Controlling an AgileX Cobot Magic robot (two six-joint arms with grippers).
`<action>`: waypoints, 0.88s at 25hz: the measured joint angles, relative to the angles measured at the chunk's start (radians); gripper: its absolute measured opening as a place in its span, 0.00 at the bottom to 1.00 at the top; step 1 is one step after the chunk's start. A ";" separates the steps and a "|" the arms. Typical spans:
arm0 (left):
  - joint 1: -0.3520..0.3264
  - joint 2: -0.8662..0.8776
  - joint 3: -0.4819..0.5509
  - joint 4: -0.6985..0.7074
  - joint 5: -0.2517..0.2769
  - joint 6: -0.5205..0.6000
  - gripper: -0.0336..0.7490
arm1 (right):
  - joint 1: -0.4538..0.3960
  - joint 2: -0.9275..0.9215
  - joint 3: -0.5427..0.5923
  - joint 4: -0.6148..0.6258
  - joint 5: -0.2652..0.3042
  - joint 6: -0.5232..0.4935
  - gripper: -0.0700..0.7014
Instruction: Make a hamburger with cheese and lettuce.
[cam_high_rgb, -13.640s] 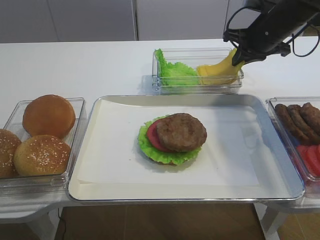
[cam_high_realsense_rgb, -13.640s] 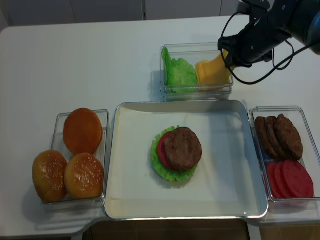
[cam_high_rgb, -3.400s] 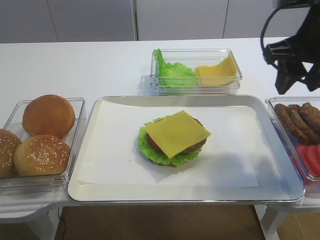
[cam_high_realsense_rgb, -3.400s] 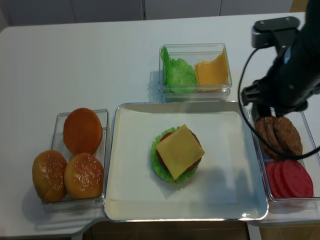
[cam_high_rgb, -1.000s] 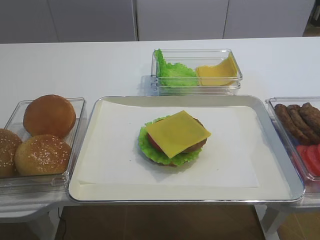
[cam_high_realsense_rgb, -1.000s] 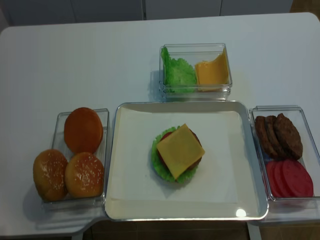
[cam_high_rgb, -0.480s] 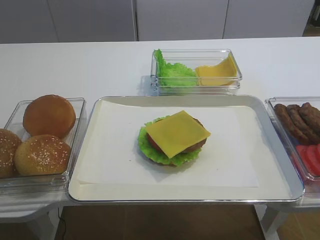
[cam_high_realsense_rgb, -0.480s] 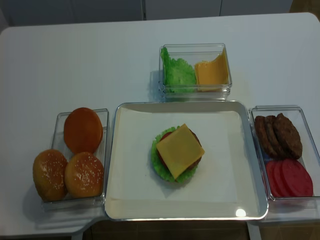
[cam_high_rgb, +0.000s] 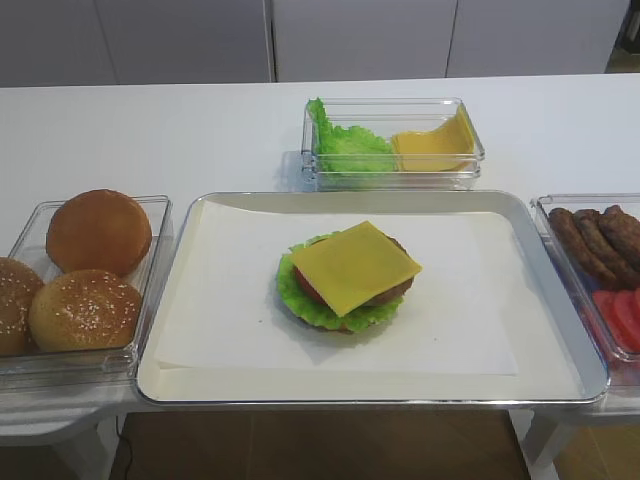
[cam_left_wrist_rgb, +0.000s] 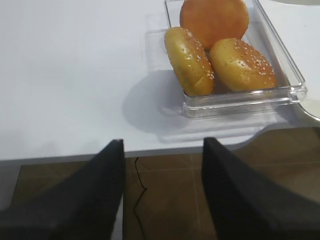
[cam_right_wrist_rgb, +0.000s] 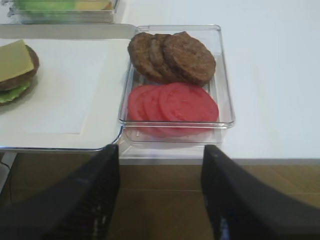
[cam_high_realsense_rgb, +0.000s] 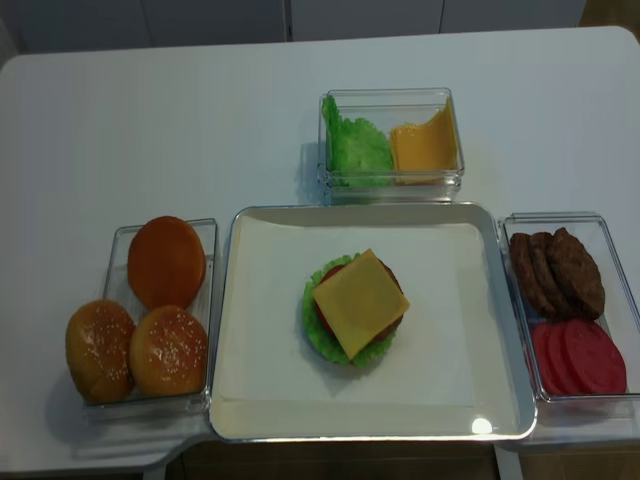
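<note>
The right gripper (cam_right_wrist_rgb: 160, 200) stands wide apart and empty, its two dark fingers (cam_right_wrist_rgb: 90, 200) hanging over the floor just off the table edge, touching nothing; ahead of it lies a clear box (cam_right_wrist_rgb: 225, 107) with brown patties (cam_right_wrist_rgb: 172, 56) at the back and red tomato slices (cam_right_wrist_rgb: 172, 102) at the front. The left gripper (cam_left_wrist_rgb: 162, 192) is likewise spread and empty, off the table edge, facing a clear box of buns (cam_left_wrist_rgb: 220, 47). Neither gripper appears in the two high views. Those views alone show the whole layout: the hamburger (cam_high_rgb: 345, 280) sits in the middle of the paper-lined tray (cam_high_rgb: 560, 385), and the cheese (cam_high_rgb: 355, 265) lies flat on top of its patty, one corner overhanging the lettuce. Behind the tray a clear box (cam_high_realsense_rgb: 392, 185) holds lettuce leaves (cam_high_realsense_rgb: 355, 145) and more cheese slices (cam_high_realsense_rgb: 425, 143). The right wrist view catches only the hamburger's edge at far left.
</note>
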 joint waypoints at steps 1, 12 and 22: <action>0.000 0.000 0.000 0.000 0.000 0.000 0.52 | -0.006 0.000 0.000 0.000 0.000 0.000 0.61; 0.000 0.000 0.000 0.000 0.000 0.000 0.52 | -0.014 0.000 0.000 0.000 0.000 0.000 0.61; 0.000 0.000 0.000 0.000 0.000 0.000 0.52 | -0.014 0.000 0.000 0.000 0.000 0.000 0.61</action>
